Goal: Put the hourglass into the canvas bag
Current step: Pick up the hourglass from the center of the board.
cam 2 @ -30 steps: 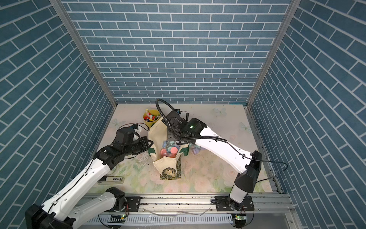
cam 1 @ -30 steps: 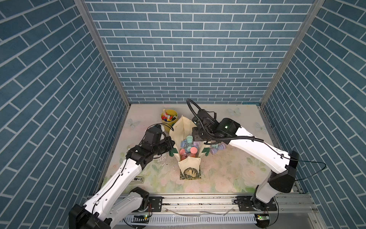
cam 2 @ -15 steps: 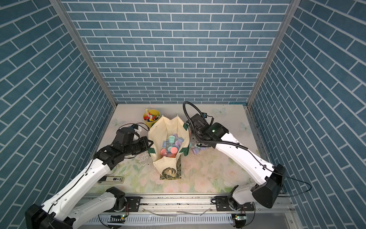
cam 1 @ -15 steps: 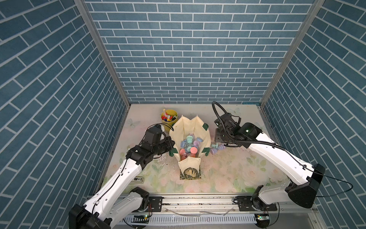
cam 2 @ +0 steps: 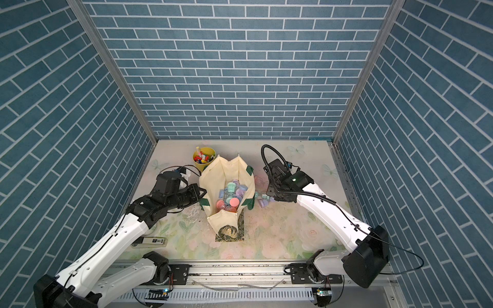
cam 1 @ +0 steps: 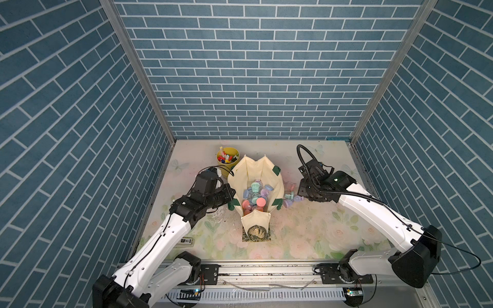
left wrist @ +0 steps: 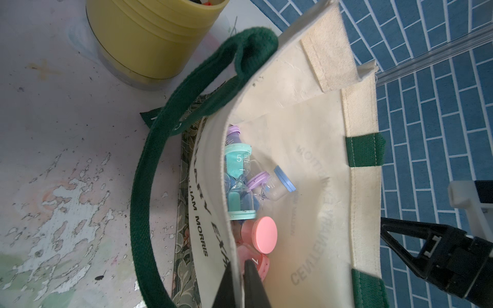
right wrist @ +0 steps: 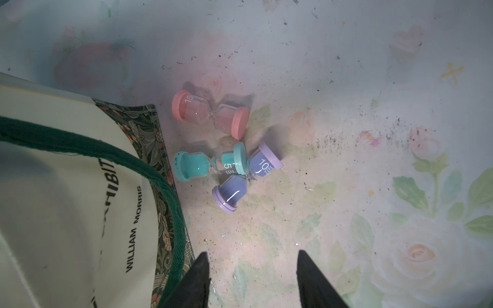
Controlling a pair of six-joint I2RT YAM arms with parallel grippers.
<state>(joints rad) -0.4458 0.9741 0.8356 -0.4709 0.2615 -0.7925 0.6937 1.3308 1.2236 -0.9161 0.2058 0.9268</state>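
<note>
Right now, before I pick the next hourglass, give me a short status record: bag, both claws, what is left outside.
canvas bag: upright, mouth open, several hourglasses inside
left claw: shut on the bag's rim
right claw: open, empty, above the table
outside the bag: pink hourglass, teal hourglass, purple hourglass, lying on the table beside it
contact: teal against purple

open canvas bag (cam 2: pixel 213 181) holds hourglasses (cam 2: pixel 230 197); loose hourglasses (cam 2: pixel 264 202) lie beside it.
</note>
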